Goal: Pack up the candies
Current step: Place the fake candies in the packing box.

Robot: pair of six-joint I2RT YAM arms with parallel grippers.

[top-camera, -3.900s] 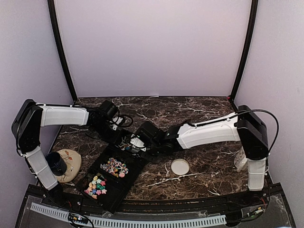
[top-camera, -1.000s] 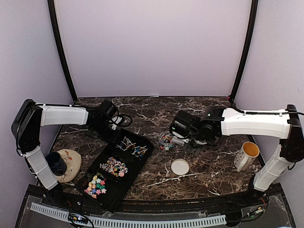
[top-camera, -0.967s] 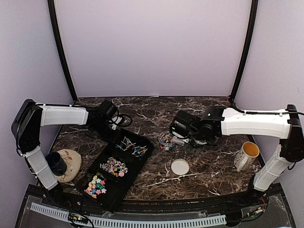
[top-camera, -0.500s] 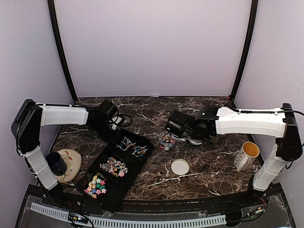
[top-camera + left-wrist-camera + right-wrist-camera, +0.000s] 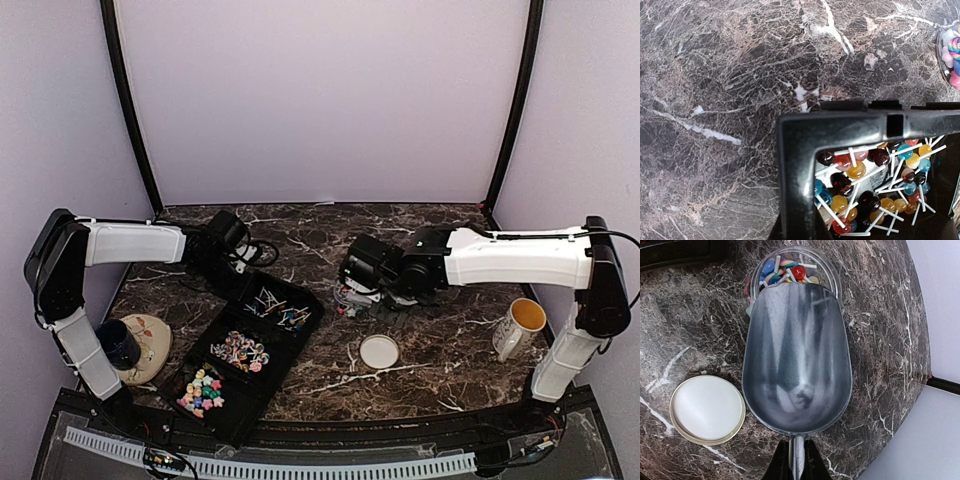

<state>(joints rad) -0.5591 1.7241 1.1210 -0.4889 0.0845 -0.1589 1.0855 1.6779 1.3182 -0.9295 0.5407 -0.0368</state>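
Candies fill the black tray: pastel stars, round ones and lollipops lie in separate compartments. More candies sit in a clear jar. My left gripper is shut on the tray's far corner wall, beside the lollipops. My right gripper is shut on the handle of an empty metal scoop. The scoop's front lip overlaps the jar.
The jar's white lid lies on the marble in front of the jar, also seen as the lid left of the scoop. A mug stands at the right. A dark cup on a beige plate sits at the near left.
The right arm has carried the scoop leftward, from beside the jar to over its mouth. The left arm and the tray have not moved.
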